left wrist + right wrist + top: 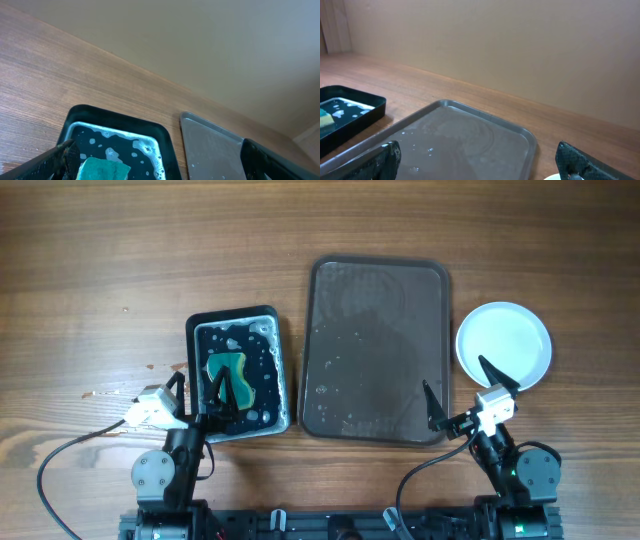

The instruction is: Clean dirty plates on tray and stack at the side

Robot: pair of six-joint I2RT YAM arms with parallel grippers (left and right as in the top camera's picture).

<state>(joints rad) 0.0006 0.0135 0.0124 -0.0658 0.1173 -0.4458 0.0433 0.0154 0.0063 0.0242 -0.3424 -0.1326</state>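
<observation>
At the table's near edge, the left gripper [198,385] and right gripper [456,375] stand jaws apart, empty. The wet tray [375,355] lies bare. The plates [503,345] sit piled beside its right edge, where a careless right-arm swing could knock them.

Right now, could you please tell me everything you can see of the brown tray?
The tray is a large, dark brown rectangle with rounded corners and a low rim, seemingly plastic. It lies flat on the wooden table, bare except for water droplets, between the black basin and a white plate.
</observation>
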